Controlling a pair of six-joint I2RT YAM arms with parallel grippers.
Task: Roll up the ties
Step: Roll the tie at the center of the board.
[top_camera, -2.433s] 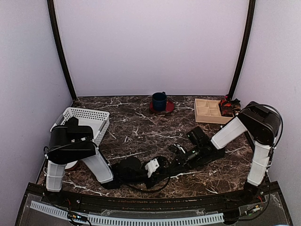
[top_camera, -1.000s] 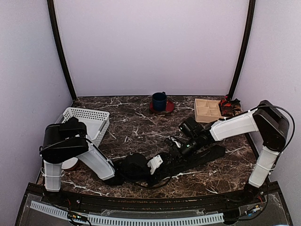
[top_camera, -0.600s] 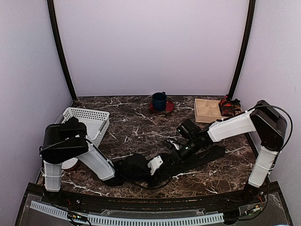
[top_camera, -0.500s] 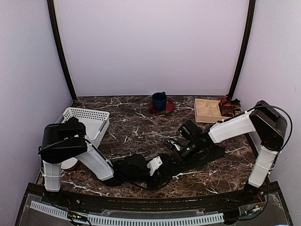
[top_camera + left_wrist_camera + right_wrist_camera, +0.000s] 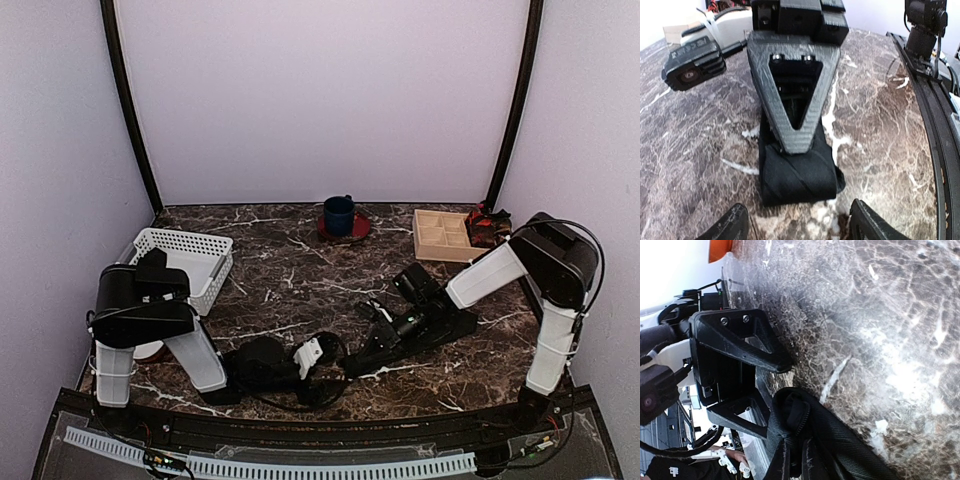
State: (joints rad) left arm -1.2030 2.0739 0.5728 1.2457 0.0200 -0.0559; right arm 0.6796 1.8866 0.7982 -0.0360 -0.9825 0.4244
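Tie (image 5: 799, 175) changes hands near the middle of the bench's (image 5: 300, 275) front edge. The right claw (image 5: 800, 147) has just clenched on the small black coil at the tie's rolled end, pinning it to the marble. The left claw (image 5: 799, 227) has let go, spread its fingers and drawn back toward the front-left corner; it now sits just short of the coil without touching it. The unrolled length trails from the coil toward the right edge, under the right arm. The handover suggests the roll is only partly made, with the right claw keeping it from springing loose while the left readies a fresh grip. At the left edge the white basket (image 5: 150, 240) shows no tie inside. The wooden tray (image 5: 417, 235) at the back-right corner shows bare compartments. A blue cup (image 5: 338, 214) stands on a red saucer (image 5: 357, 230) at the back edge, its contents hidden.
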